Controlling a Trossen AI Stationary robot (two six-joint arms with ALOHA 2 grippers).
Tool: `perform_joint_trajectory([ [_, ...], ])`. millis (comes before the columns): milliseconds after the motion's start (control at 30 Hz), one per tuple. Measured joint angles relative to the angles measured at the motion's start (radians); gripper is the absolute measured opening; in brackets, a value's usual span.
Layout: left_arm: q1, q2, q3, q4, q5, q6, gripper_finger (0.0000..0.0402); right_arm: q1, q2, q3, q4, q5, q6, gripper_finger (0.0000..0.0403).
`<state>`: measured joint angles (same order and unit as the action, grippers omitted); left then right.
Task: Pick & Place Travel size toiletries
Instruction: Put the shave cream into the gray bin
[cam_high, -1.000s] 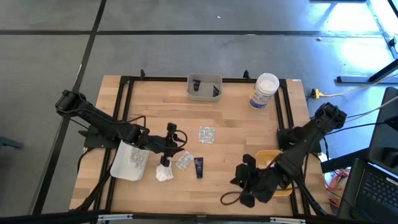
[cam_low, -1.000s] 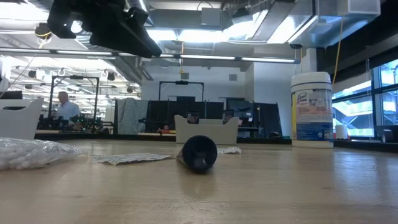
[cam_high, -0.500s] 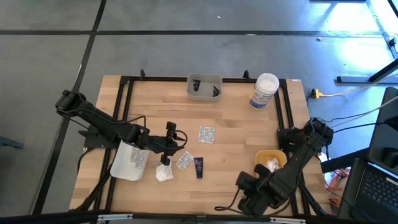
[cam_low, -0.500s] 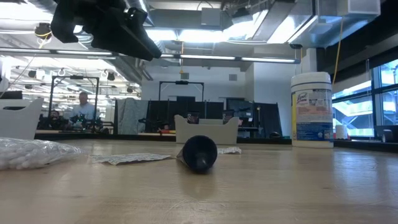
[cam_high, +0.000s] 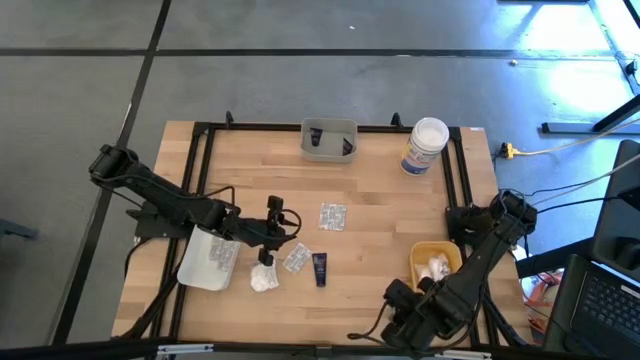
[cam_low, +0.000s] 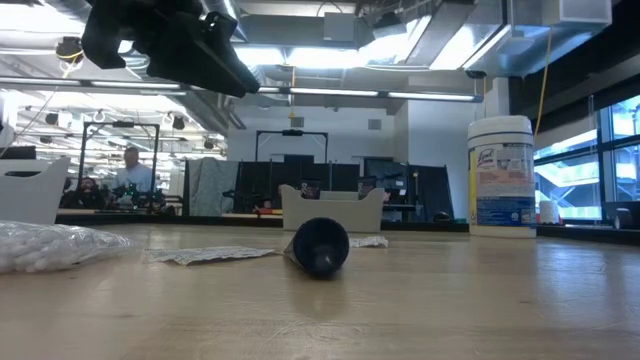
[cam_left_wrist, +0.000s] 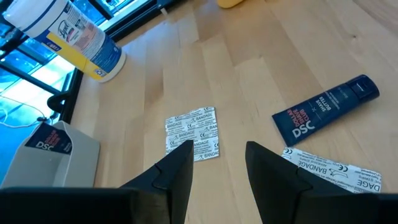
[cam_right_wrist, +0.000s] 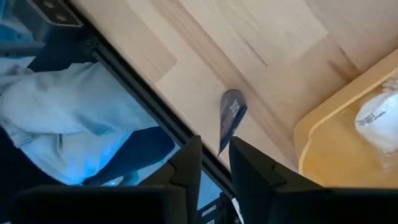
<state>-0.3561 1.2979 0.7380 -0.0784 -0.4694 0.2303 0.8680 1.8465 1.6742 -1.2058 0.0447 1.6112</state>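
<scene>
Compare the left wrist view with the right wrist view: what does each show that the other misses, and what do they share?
Only the left wrist view shows the dark tube, two silvery packets, the grey tray, the tall jar and the open left gripper above the packets.

Only the right wrist view shows a white bundle lying in the tray, a small dark item lying on the table beyond the parted fingers of the right gripper, and the table's front edge.

Both show the wooden table and the yellow tray.
</scene>
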Motion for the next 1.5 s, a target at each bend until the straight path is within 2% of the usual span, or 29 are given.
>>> perform_joint_trajectory([
  [267, 0.0, 0.0, 0.0, 0.0, 0.001, 0.0, 0.0143, 0.0, 0.0, -0.003, -0.004, 0.027, 0.046, 0.0129],
  [533, 0.0, 0.0, 0.0, 0.0, 0.002, 0.0, 0.0143, 0.0, 0.046, -0.008, -0.007, 0.018, 0.051, 0.0148],
  [867, 0.0, 0.0, 0.0, 0.0, 0.004, 0.0, 0.0143, 0.001, 0.091, -0.008, -0.01, -0.019, 0.05, 0.0148],
  [1267, 0.0, 0.0, 0.0, 0.0, 0.004, 0.0, 0.0143, 0.001, 0.096, -0.008, -0.016, -0.008, 0.055, 0.0151],
  [1500, 0.0, 0.0, 0.0, 0.0, 0.003, 0.0, 0.0143, 0.002, 0.145, -0.009, -0.01, -0.035, 0.031, 0.014],
])
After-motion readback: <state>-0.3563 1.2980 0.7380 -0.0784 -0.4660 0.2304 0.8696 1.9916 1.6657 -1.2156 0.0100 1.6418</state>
